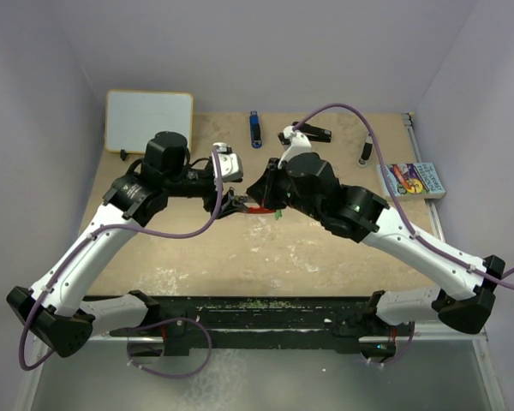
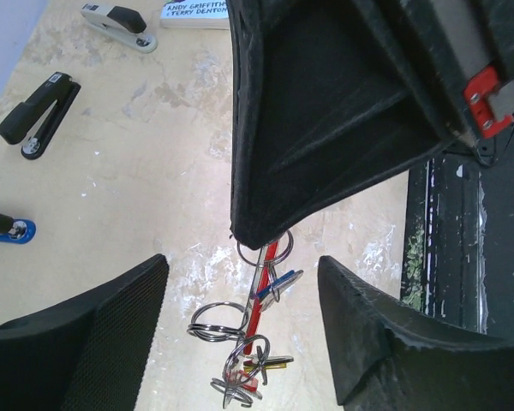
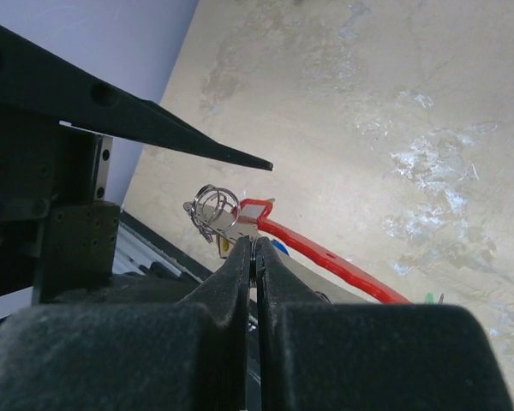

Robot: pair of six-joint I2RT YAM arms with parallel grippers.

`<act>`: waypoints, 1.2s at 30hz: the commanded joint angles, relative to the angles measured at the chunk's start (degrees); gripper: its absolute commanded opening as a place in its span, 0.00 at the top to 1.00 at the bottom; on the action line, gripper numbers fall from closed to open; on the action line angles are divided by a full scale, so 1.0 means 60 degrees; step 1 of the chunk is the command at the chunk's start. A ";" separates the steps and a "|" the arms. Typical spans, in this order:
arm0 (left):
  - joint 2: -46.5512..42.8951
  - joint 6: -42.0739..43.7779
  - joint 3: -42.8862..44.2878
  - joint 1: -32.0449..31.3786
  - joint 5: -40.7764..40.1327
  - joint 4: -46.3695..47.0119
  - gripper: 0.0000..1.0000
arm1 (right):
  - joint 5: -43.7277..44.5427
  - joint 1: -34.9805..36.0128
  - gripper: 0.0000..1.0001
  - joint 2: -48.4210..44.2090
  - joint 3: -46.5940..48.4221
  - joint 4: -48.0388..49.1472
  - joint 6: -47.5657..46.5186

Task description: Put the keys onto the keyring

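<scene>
Left wrist view: looks down between the widely parted fingers of the left pincer [image 2: 242, 264], gripping nothing. Finds the keyring [image 2: 259, 300] in that gap over the worktop [image 2: 154, 188], with several keys [image 2: 272, 363] bunched along its red bar, a blue tag nearer the right pincer, a yellow one farther along. Right wrist view: shows the right pincer [image 3: 255, 250] clamped tight on the keyring. Top external view: places both pincers tip to tip over mid-worktop.
</scene>
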 commanded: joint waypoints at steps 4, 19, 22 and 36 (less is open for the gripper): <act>-0.0164 0.0664 -0.0175 -0.0059 0.0074 0.0086 0.36 | -0.0298 -0.0025 1.00 -0.0640 0.0425 0.0628 0.0221; -0.0389 0.0851 -0.0314 -0.0059 0.0098 0.0309 0.59 | -0.0589 -0.0025 1.00 -0.0686 0.0302 0.0418 0.0236; -0.0467 0.0901 -0.0328 -0.0059 0.0108 0.0355 0.72 | -0.0743 -0.0044 1.00 -0.0564 0.0311 0.0245 0.0126; -0.0761 0.2036 -0.0360 -0.0059 0.0322 -0.0034 0.96 | -0.1586 -0.0418 1.00 -0.0372 0.0457 -0.0560 -0.0294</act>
